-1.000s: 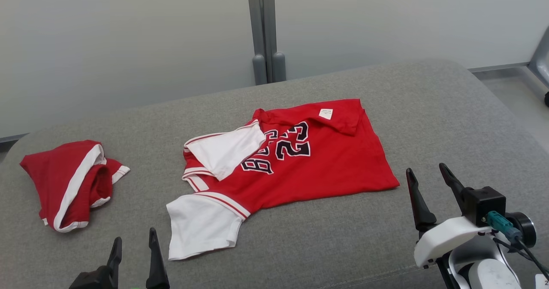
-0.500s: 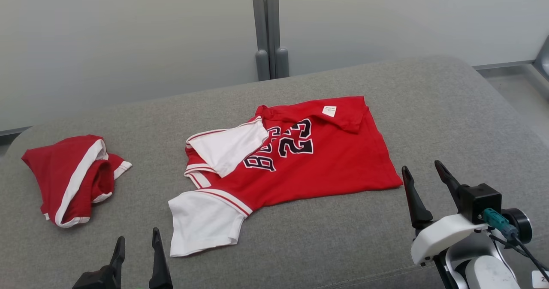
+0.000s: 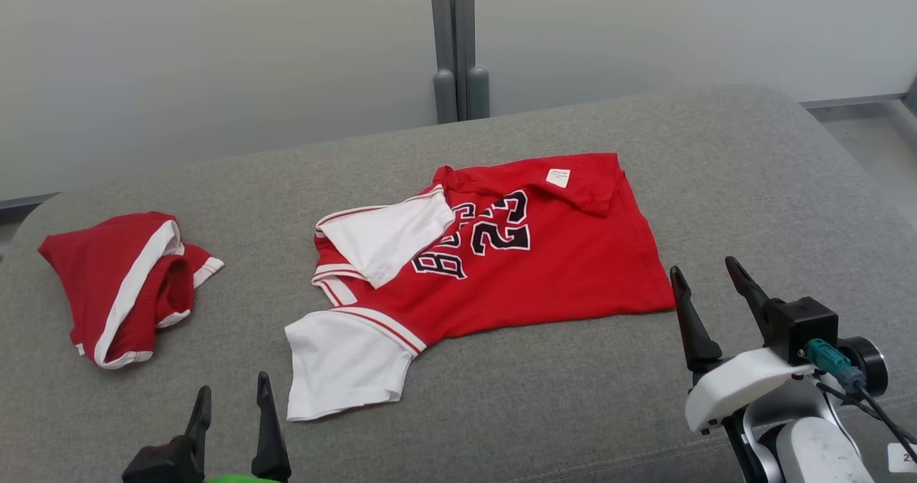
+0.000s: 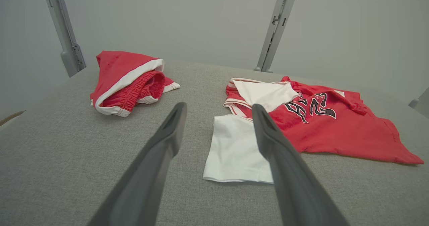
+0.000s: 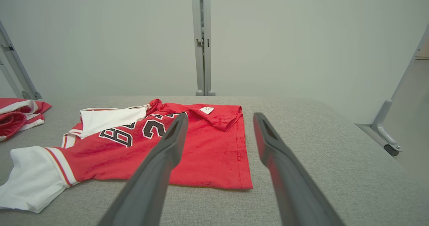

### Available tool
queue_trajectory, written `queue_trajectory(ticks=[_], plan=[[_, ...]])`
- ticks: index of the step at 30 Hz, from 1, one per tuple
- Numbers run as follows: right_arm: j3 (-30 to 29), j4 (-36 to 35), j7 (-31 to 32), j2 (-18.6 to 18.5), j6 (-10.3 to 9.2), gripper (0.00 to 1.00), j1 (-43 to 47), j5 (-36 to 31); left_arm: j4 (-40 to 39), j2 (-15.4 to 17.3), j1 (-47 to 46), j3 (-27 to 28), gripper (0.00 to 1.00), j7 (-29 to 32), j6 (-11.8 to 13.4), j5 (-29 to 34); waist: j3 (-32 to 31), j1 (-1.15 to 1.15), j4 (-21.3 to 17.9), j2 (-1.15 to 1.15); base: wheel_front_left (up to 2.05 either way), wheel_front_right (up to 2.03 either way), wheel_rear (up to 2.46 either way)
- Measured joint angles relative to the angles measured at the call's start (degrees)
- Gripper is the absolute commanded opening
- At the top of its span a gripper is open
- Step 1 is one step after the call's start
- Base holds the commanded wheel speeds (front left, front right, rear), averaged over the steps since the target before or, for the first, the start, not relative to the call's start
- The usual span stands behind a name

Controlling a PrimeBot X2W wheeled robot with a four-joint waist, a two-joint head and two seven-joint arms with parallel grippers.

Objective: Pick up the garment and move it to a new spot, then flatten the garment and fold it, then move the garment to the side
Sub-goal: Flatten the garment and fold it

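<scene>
Facing a rumpled jersey [image 3: 559,268] with nothing yet in hand.
Across the grey padded surface [image 3: 716,182] the red number-23 jersey lies near the middle, not flat. One white sleeve is flipped over the chest, the other white sleeve [image 3: 344,361] splays toward me, and the far edge is turned over, showing a small white label [image 3: 558,178]. I judge the task barely begun: lifting, moving, flattening, folding and setting aside all look left to do. Red shorts [image 3: 114,289] with white trim sit bunched well apart on my left. My right pincer [image 3: 702,266] hovers just off the jersey's near right corner, fingers spread wide and holding nothing. My left pincer [image 3: 233,384] hangs low beside the splayed sleeve, equally wide and empty.
</scene>
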Motion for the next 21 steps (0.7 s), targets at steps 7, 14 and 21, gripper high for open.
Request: queue_trajectory(ticks=[7, 14, 21], plan=[[-0.1, 0.1, -0.1, 0.0, 0.0, 1.0, -0.2, 0.1, 0.2, 0.1, -1.0, -0.4, 1.0, 0.2, -0.3, 0.1, 1.0, 0.0, 0.3, 0.0, 0.0, 0.0, 0.0], [-0.5, 1.8, 0.0, -0.4, 0.0, 1.0, -1.4, 0.4, 6.4, -1.1, -5.2, -1.7, 1.0, 3.7, -2.8, -2.3, 2.8, 0.0, 0.6, 0.0, 0.0, 0.0, 0.0], [-0.5, 2.8, -0.7, -0.5, 0.0, 1.0, -3.0, 0.8, 16.7, -3.6, -10.6, -1.9, 1.0, 4.9, -5.2, -4.9, 6.2, 0.0, 0.3, 0.0, 0.0, 0.0, 0.0]])
